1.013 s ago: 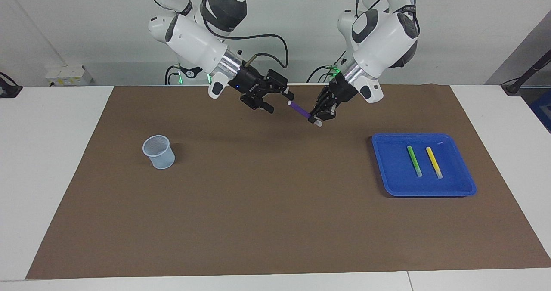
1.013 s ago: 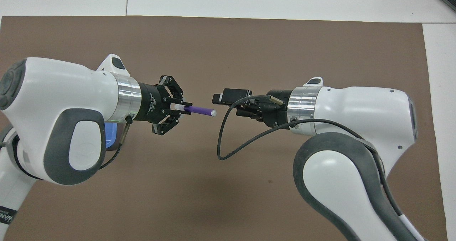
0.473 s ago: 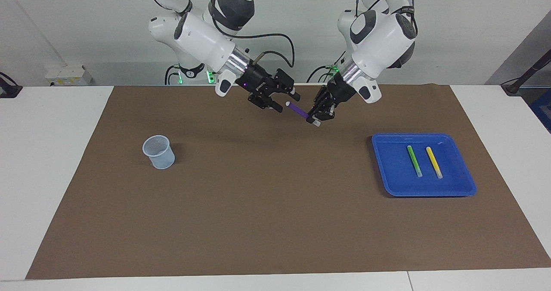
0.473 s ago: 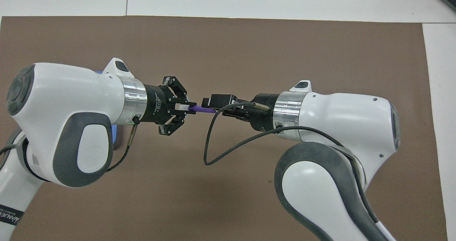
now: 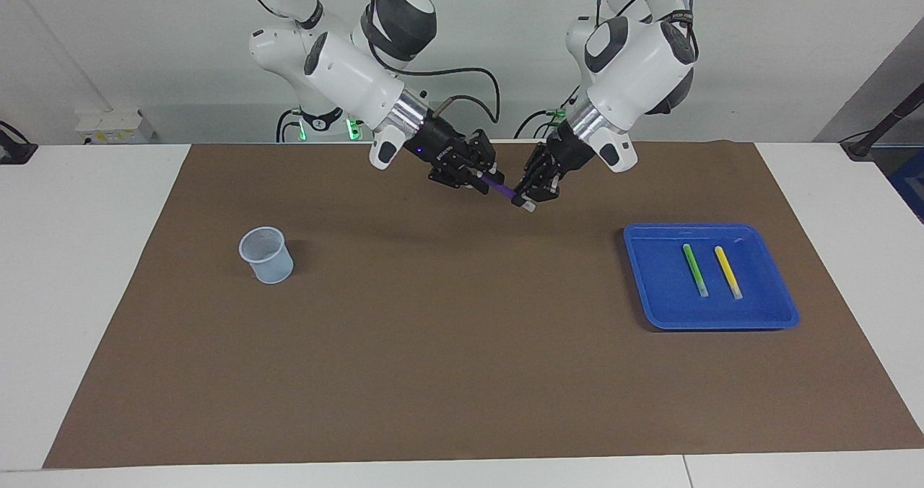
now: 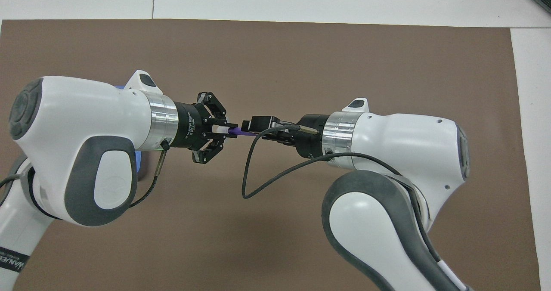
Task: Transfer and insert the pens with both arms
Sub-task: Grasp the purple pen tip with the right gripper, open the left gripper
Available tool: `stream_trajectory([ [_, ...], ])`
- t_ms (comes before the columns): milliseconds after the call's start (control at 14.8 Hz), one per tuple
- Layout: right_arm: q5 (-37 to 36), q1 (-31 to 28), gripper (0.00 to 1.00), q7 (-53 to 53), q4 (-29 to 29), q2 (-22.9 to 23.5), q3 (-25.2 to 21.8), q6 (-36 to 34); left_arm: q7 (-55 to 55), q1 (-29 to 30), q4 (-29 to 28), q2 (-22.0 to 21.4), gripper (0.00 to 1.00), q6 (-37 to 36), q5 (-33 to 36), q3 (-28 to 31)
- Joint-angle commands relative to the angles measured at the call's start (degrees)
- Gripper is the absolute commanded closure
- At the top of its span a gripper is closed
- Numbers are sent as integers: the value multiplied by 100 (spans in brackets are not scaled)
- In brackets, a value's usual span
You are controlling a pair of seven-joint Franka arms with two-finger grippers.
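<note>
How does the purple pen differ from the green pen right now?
The purple pen is up in the air over the brown mat, while the green pen lies flat in the blue tray. The purple pen is tilted and gripped at its cap end by the left gripper, with the right gripper at its other end; nothing touches the green pen. Both are slim markers with pale cap ends.

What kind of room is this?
Probably a robot test lab: two white robot arms passing a purple pen over a brown mat, with a cup and blue tray laid out.
</note>
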Motion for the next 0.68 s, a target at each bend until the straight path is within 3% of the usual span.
stream_trajectory([
  [0, 136, 4, 90, -159, 17, 19, 3, 55, -87, -134, -153, -136, 100, 134, -86, 71],
  [135, 136, 4, 100, -141, 17, 19, 3, 46, -113, -134, -153, -136, 100, 134, -86, 80],
  [405, 119, 4, 100, -124, 17, 10, 3, -42, -78, -169, -135, -136, 100, 100, -69, 80],
  [473, 110, -5, 100, -71, 26, 10, 3, -120, -61, -169, -135, -145, 90, 91, -60, 80],
  [540, 75, -5, 100, 68, 35, 10, -6, -225, -78, -169, -126, -145, 44, 91, -60, 89],
  [608, 31, -14, 100, 122, 35, 10, -15, -287, -87, -169, -100, -145, 12, 82, -51, 89],
])
